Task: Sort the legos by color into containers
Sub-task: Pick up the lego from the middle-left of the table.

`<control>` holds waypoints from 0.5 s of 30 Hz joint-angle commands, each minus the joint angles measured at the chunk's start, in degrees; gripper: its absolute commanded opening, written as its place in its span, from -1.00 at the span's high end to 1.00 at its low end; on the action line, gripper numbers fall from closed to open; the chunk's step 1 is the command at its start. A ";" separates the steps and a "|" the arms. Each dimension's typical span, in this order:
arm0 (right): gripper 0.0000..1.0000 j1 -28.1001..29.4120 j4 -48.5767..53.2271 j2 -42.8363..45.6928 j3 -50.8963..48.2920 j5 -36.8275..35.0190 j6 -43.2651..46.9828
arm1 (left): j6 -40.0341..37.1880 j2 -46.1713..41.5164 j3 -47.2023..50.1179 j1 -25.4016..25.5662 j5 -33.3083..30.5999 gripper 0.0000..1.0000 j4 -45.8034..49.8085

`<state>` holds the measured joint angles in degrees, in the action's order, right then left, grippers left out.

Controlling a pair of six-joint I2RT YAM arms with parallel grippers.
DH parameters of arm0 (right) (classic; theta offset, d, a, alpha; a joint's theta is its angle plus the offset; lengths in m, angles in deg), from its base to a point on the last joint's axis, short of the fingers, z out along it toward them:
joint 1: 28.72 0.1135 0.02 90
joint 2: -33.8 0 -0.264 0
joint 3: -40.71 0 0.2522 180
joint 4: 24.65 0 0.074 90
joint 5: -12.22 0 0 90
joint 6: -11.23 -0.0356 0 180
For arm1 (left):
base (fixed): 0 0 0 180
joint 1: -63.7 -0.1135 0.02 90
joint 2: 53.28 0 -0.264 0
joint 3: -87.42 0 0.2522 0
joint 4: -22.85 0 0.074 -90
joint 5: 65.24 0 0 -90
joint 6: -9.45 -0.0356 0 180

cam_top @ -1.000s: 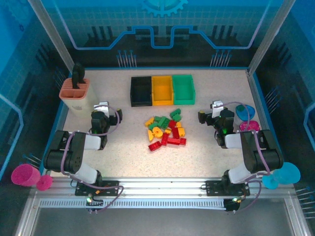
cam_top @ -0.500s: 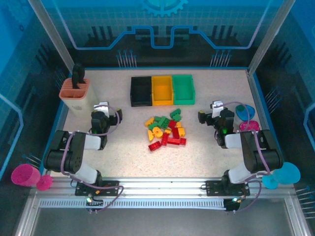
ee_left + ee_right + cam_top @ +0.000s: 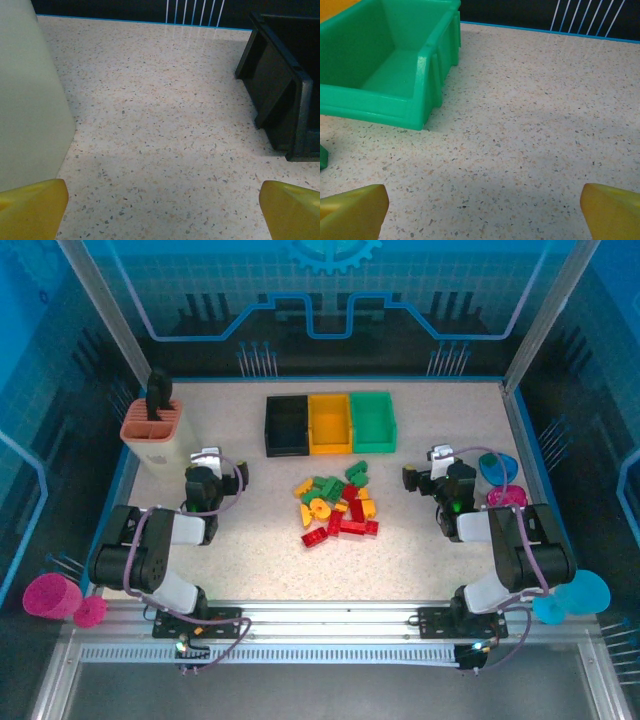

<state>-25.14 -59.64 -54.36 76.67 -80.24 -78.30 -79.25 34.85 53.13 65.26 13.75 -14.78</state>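
- Where the legos point(image 3: 336, 505) are heaped, at the middle of the table point(image 3: 250, 550), a loose pile is formed whose long axis runs slantwise, from near-left to far-right.
- Red bricks are gathered at the near end of the pile. One long red brick point(image 3: 314, 537) is laid slantwise at the near-left tip, and another is laid left to right beside it.
- Green bricks are found mostly at the far end, and yellow-orange ones are mixed through the middle.
- Just beyond the pile, three bins are set touching in a row running left to right: the black bin point(image 3: 287, 425), the yellow bin point(image 3: 330, 423) and the green bin point(image 3: 372, 421).
- Each bin's long axis is pointed from near to far, its open side up; no brick is seen inside any of them.
- The left gripper point(image 3: 207, 460) is held low, left of the pile and apart from it. In its wrist view, the left gripper point(image 3: 160, 207) is seen with fingers spread wide over bare table, the black bin point(image 3: 280, 95) ahead to its right.
- The right gripper point(image 3: 438, 458) is held right of the pile. In its wrist view, the right gripper point(image 3: 482, 210) is likewise spread wide and nothing is held, the green bin point(image 3: 395, 80) ahead to its left.
- A salmon holder point(image 3: 152, 430) is stood at the far left.
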 commanded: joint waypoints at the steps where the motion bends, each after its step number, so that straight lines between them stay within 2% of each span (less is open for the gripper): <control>1: -0.99 -0.34 -1.61 -0.17 0.96 0.66 0.30 | -0.86 0.70 -1.29 0.01 1.03 -0.99 -1.68; 15: -0.99 -0.37 -1.61 -0.17 0.92 0.70 0.23 | -0.83 0.69 -1.32 -0.05 1.14 -0.99 -1.77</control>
<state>-25.14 -59.64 -54.36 76.67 -80.24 -78.30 -79.25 34.85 53.13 65.26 13.75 -14.76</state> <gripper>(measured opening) 0.997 0.992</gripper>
